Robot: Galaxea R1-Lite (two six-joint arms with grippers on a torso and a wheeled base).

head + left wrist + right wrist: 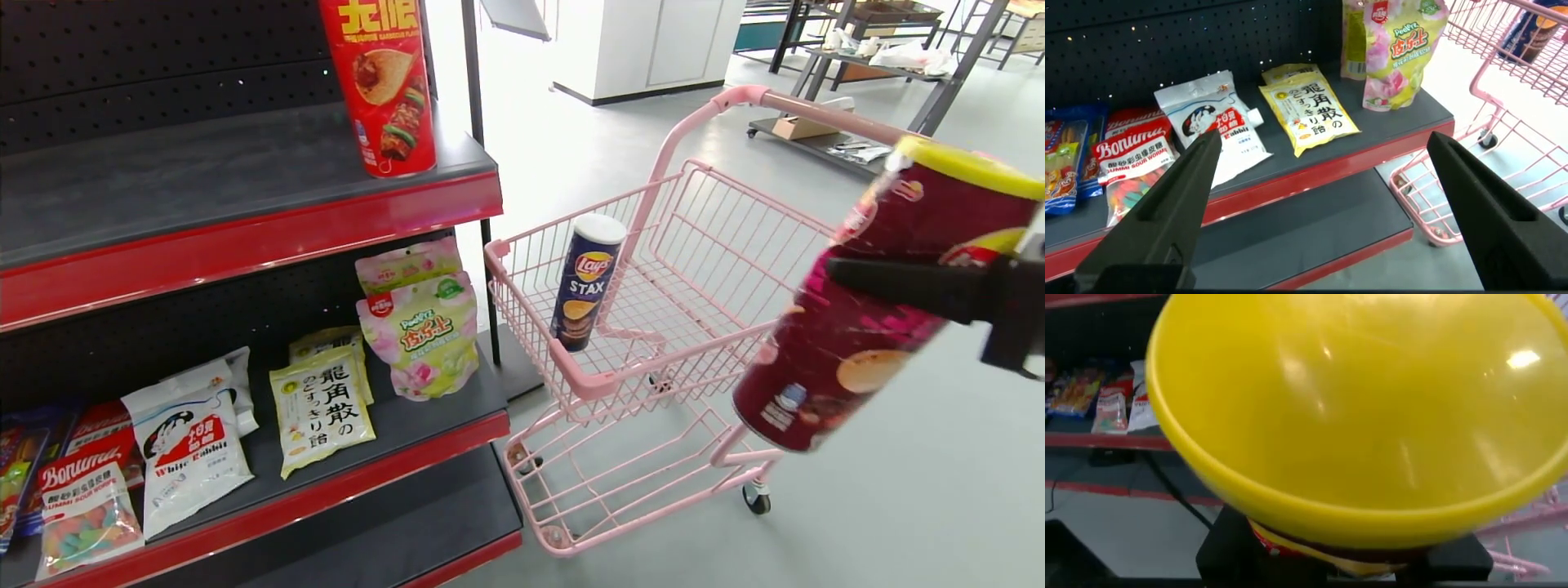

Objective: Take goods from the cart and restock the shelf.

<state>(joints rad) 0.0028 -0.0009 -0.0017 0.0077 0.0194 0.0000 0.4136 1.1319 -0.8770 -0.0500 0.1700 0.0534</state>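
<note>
The right hand (pixel 906 298) is at the right edge of the head view, closed around a maroon can (pixel 849 359) with a yellow lid. The can is held in the air, tilted with its lid toward the upper right, beside the cart (pixel 571 376) and clear of its rim. One dark finger (pixel 898 286) crosses the can's middle. In the right wrist view the lid (pixel 1364 408) fills most of the frame, with the black clamp just under it. The pink wire cart stands at centre frame, just beside the shelf (pixel 245 237). A blue can (pixel 584 282) with a white lid stands in the basket, leaning against the near left corner. A red can (pixel 384 90) stands upright near the right end of the upper board, at the top of the frame. On the lower board, pink-and-green bags (pixel 420 335) stand at the right end, and a yellow bag (pixel 320 408), a white bag (pixel 189 457) and a gummy bag (pixel 86 506) lie further left. The left hand (pixel 1323 212) hangs in front of that lower board, empty, with its two dark fingers (pixel 1167 220) spread wide. Between them are the same white bag (pixel 1212 122) and yellow bag (pixel 1310 110), with the cart's wire (pixel 1490 90) at the upper right.
</note>
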